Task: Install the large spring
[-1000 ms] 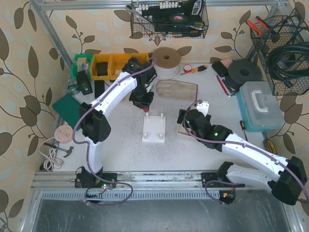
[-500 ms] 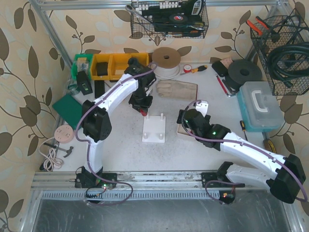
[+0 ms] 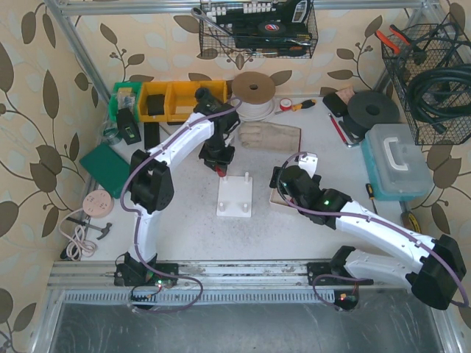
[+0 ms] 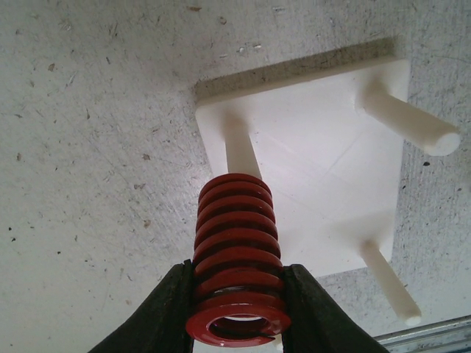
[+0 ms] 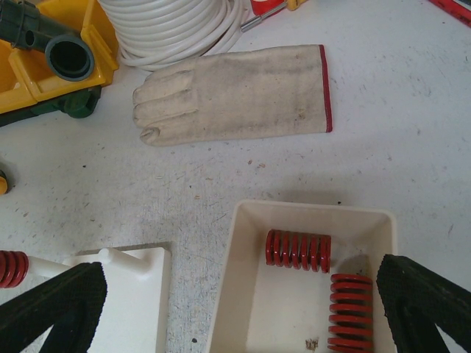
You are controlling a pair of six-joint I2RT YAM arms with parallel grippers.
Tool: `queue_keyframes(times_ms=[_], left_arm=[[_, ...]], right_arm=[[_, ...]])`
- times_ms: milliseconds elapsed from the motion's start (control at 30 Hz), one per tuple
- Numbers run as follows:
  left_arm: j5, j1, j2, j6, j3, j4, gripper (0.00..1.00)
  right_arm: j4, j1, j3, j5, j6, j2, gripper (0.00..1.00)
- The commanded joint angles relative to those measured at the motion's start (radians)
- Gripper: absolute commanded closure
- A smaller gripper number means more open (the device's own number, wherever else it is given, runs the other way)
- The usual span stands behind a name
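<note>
Spring poised for fitting: the left gripper (image 4: pixel 237 312) pinches the large red spring (image 4: pixel 234 243) between its fingers, holding it just above the far-left peg (image 4: pixel 241 151) of the white peg base (image 4: pixel 324 176) and roughly in line with it. The spring does not look seated yet, so lowering and release are left to do. Right of the base, the right gripper (image 5: pixel 239 309) hangs with fingers spread wide over a tray (image 5: pixel 309 209) holding two spare springs (image 5: pixel 298 250)

Shows the large red spring (image 4: pixel 235 250), thick-coiled, clamped in the left gripper (image 4: pixel 237 312), over the far-left peg (image 4: pixel 241 151) of the white base (image 4: pixel 324 176).
</note>
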Motion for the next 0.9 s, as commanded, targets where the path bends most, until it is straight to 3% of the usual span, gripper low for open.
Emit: queue_keyframes(times_ms=[0,867], left_arm=[[-0.001,0.013,0.007,0.014,0.041,-0.001,1.0],[-0.039,0.022,0.073,0.033,0.08,-0.031,1.0]], right_arm=[[0.01,-0.006,-0.004,0.008,0.012,-0.012,0.01],[0.014,-0.009,-0.009,0.005,0.013,-0.013,0.01]])
